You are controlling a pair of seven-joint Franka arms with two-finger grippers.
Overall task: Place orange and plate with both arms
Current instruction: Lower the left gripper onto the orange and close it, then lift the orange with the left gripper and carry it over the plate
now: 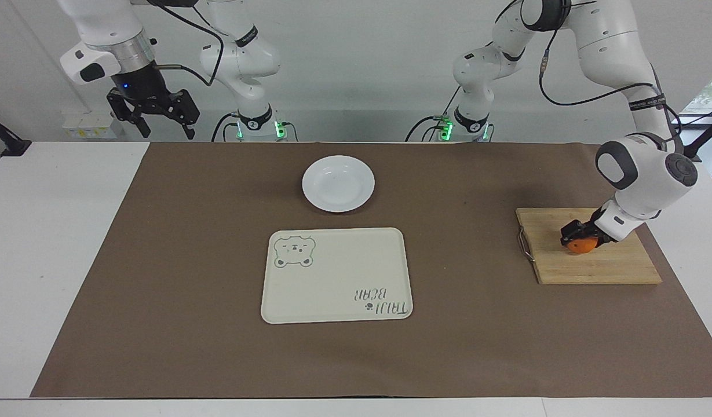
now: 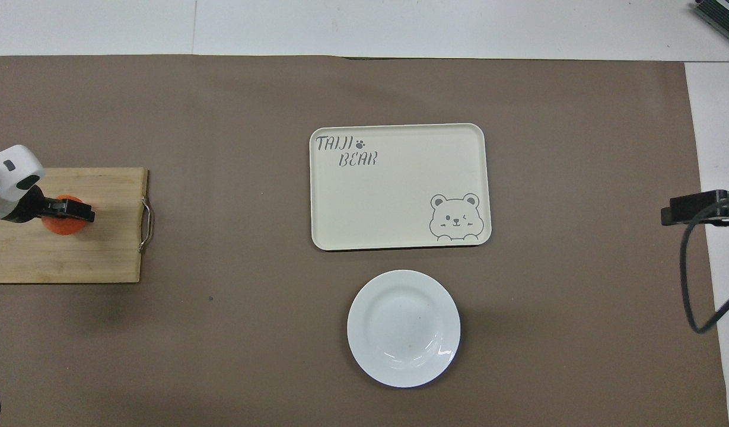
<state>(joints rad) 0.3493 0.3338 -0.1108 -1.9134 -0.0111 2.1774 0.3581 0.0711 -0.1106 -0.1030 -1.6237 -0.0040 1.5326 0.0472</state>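
Open mat (image 1: 483, 324) — tray (image 1: 332, 278) mid-table

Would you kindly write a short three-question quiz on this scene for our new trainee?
1. True or false: the orange lies on the plate.
2. Which gripper is down at the orange: (a) left gripper, (b) right gripper?
3. What lies beside the plate, farther from the robots?

Key: 1. False; it is on the cutting board. 2. (a); its jaws stand open around the orange. 3. The bear tray.
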